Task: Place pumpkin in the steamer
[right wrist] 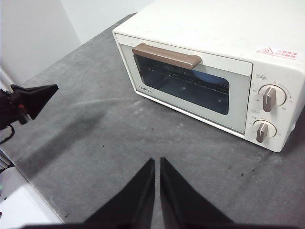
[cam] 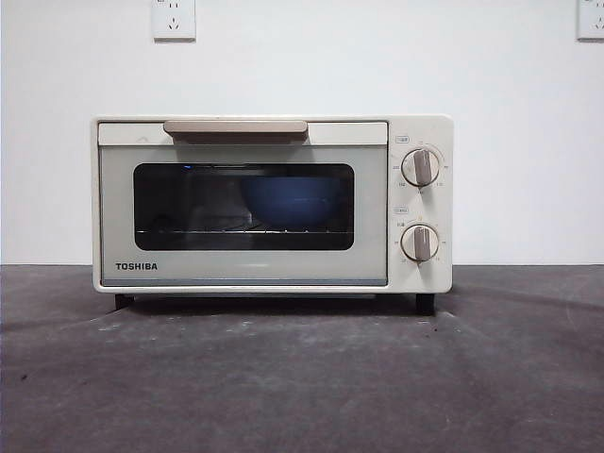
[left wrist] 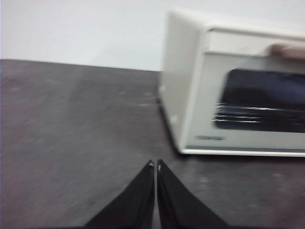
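The steamer [cam: 272,203] is a cream-white TOSHIBA box with its dark glass door shut and a beige handle [cam: 236,128] along the top. It also shows in the left wrist view [left wrist: 190,95] and the right wrist view [right wrist: 214,43]. The pumpkin is out of view in every frame. My left gripper [left wrist: 155,164] hovers over the table off the steamer's left side, jaws shut on nothing. My right gripper [right wrist: 157,161] hangs high above the table in front of the steamer, jaws shut and empty. The left gripper [right wrist: 33,98] also appears in the right wrist view.
Through the glass, a blue bowl [cam: 293,200] rests on the wire rack [cam: 189,231] inside. Two round knobs [cam: 420,167] sit on the right panel. The dark grey table [cam: 302,377] stretches out in front. Wall sockets [cam: 174,19] are behind.
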